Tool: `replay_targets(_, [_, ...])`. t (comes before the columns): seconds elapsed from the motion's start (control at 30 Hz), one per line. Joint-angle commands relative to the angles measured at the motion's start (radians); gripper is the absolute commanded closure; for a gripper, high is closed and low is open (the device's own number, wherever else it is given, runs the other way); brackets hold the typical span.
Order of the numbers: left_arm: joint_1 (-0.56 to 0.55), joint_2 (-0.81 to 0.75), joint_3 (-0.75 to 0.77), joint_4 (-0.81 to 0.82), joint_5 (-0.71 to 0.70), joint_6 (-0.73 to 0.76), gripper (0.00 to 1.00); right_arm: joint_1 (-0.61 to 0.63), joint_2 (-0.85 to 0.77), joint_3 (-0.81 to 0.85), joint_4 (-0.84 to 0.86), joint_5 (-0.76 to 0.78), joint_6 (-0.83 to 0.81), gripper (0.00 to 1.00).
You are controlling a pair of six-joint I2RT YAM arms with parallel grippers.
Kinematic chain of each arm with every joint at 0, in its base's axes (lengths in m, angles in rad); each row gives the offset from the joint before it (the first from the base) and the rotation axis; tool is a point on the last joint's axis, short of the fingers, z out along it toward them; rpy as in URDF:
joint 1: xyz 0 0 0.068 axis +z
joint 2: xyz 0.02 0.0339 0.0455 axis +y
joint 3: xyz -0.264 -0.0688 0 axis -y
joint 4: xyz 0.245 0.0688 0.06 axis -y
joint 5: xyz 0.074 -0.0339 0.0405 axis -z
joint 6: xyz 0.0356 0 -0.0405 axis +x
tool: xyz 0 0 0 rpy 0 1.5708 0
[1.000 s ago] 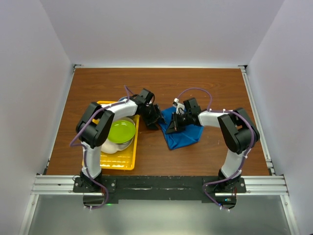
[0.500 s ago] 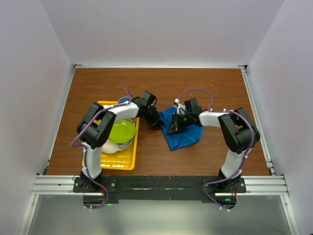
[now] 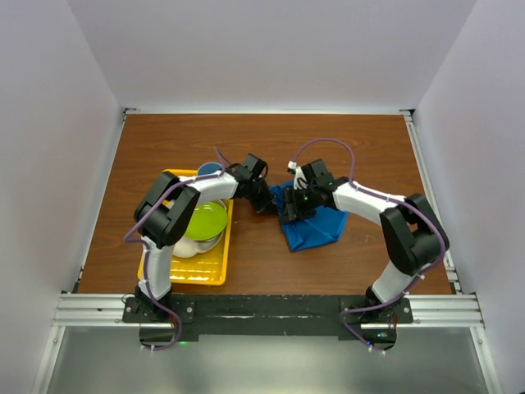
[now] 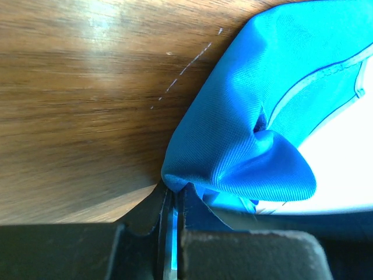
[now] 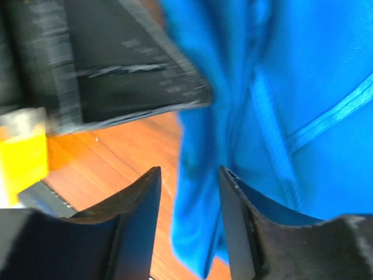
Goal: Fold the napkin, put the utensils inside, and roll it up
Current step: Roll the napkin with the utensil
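Observation:
The bright blue napkin lies bunched on the wooden table between both arms. My left gripper is at its left edge, and in the left wrist view that gripper is shut on a pinched corner of the napkin. My right gripper is just right of it, over the cloth. In the right wrist view the right gripper is open, and a blurred fold of the napkin hangs loose between its fingers. The utensils are out of view.
A yellow tray sits left of the napkin. It holds a green bowl and a small blue cup at its far end. The left gripper's black body fills the right wrist view's upper left.
The left gripper moved right and closed on the napkin's left corner. The right gripper opened and let go of the cloth, and its elbow swung a little to the right.

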Motion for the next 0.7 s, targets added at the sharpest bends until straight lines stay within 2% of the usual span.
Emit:
replay_targets(0.0, [-0.011,0.035,-0.008,-0.132,-0.063,-0.030,1.00,0.135,-0.116,0.083,-0.162,0.353,-0.047,0.44])
replay_targets(0.07, [-0.013,0.016,0.000,-0.140,-0.062,-0.048,1.00,0.194,-0.136,0.094,-0.179,0.498,-0.036,0.39])
replay_targets(0.23, [-0.013,-0.022,0.009,-0.149,-0.031,-0.100,1.00,0.279,-0.123,0.115,-0.193,0.640,-0.042,0.29])
replay_targets(0.67, [-0.013,-0.063,0.015,-0.160,0.000,-0.145,1.00,0.437,-0.011,0.084,-0.113,0.873,-0.053,0.34])
